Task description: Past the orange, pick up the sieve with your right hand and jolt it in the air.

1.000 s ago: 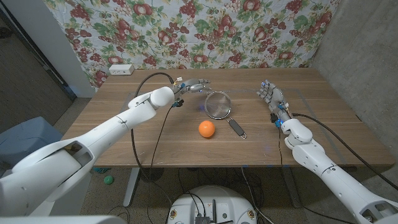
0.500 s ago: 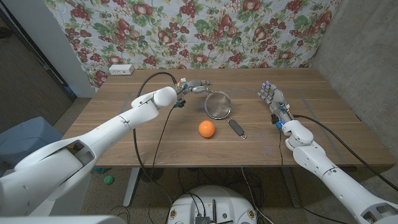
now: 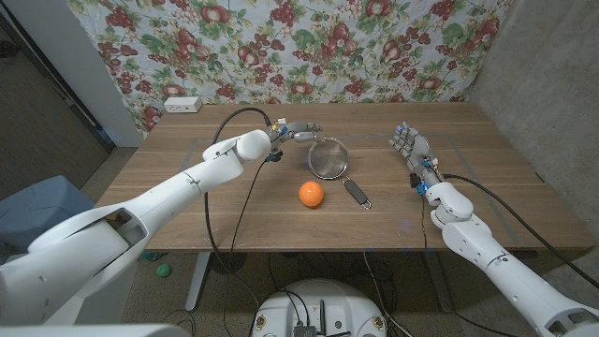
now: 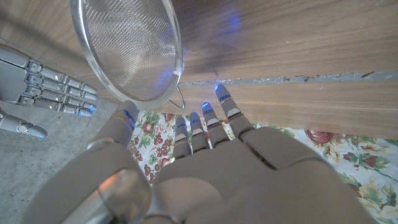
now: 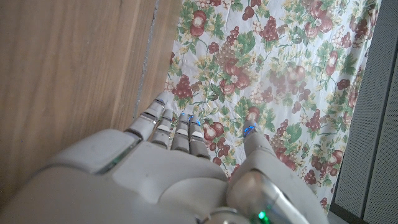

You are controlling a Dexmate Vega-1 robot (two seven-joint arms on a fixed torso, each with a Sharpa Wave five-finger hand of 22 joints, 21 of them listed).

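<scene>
The left hand (image 3: 298,130) hovers with fingers spread, holding nothing — the sieve (image 3: 328,157) lies on the table (image 3: 187,201) just beside its fingertips, the orange (image 3: 311,194) nearer the robot. Well apart, the right hand (image 3: 410,147) stands with fingers straight — empty.

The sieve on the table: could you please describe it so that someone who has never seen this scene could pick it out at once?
Look near the middle of the wooden table, just past the orange. The sieve lies there, close by the left hand. It is the one round wire-mesh bowl with a metal rim and a dark handle pointing toward the table's near edge.
</scene>
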